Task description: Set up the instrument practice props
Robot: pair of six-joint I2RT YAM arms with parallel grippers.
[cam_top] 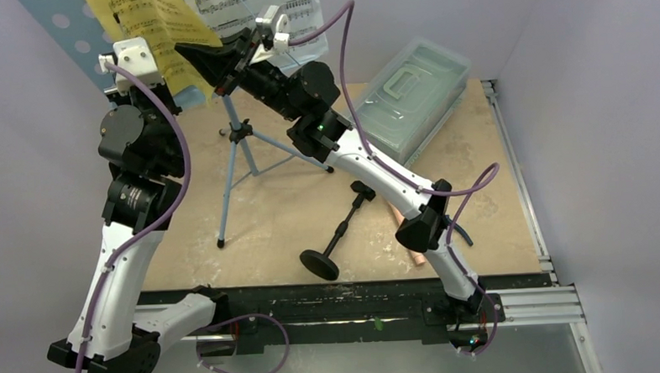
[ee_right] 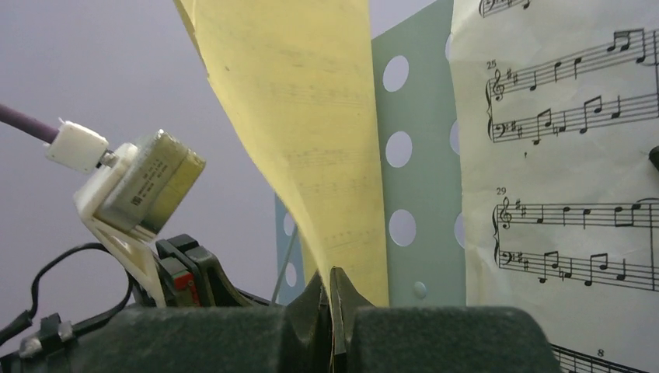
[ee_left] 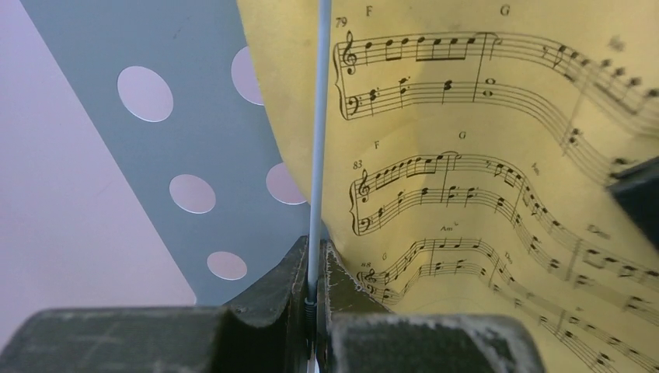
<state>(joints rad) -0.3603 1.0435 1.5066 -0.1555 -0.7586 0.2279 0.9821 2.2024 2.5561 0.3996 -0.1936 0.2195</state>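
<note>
Right gripper: jaws closed flat on the right side edge of the yellow music sheet, which bows upward and away from the tray of the light blue music stand. Left gripper: jaws pinched on a thin white holder wire that rises in front of the tray, with the yellow page just beside it. The white music sheet lies against the tray next to the yellow one. The mic stand lies on its side on the table. The toy microphone lies near it, partly hidden by your right arm. Neither is set up.

Handling assessment: the yellow page is light, limp paper that creases and tears readily. The side margin is the right place to hold it, and you should move it slowly so the bow does not fold. The wire looks springy and would likely snap back if you let go abruptly. The stand is tall on a narrow tripod, so a sideways pull through page or wire could tip it.
</note>
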